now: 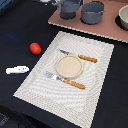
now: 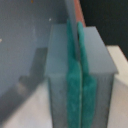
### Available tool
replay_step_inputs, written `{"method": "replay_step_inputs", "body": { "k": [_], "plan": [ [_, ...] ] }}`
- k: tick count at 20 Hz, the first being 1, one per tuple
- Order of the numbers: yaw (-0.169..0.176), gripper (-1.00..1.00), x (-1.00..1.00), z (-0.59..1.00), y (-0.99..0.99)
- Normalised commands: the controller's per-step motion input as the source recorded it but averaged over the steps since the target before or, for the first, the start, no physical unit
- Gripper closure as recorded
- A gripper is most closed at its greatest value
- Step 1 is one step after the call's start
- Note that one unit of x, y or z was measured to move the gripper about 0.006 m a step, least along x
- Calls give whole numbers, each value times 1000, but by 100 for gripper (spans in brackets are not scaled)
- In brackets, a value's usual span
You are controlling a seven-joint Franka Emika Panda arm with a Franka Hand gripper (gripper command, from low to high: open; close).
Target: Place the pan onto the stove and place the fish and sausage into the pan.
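- Nearest in the exterior view lies the striped beige placemat (image 1: 35,82), spread on the dark table (image 1: 115,100).
- On the placemat sits a round tan plate (image 1: 68,66), with a wooden-handled fork (image 1: 65,80) on its near side and a wooden-handled knife (image 1: 80,56) on its far side.
- The fish (image 1: 17,69) is a small white elongated flat piece on the dark table, off the placemat toward the exterior view's left.
- The sausage (image 1: 35,48) is a glossy red-orange roundish piece, a little farther back than the fish, just beside the placemat's edge.
- Farther back lies the stove (image 1: 102,30), a flat pinkish-brown board.
- The blue-grey pan (image 1: 68,8) is held up above the stove and, just beside it toward the exterior view's right, a grey pot (image 1: 92,12) stands on the stove.
- A pale round dish (image 1: 123,18) sits at the stove's right end, cut by the frame.
- In the wrist view the gripper (image 2: 76,65) has its grey fingers (image 2: 57,75) with green pads (image 2: 74,95) pressed together, the pan's thin wall between them.
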Motion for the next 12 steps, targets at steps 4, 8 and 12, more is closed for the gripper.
{"method": "replay_step_inputs", "body": {
  "k": [4,8,12],
  "plan": [
    [0,100,-164,-111,324],
    [0,100,-140,-171,379],
    [0,100,-80,-192,407]
  ]
}}
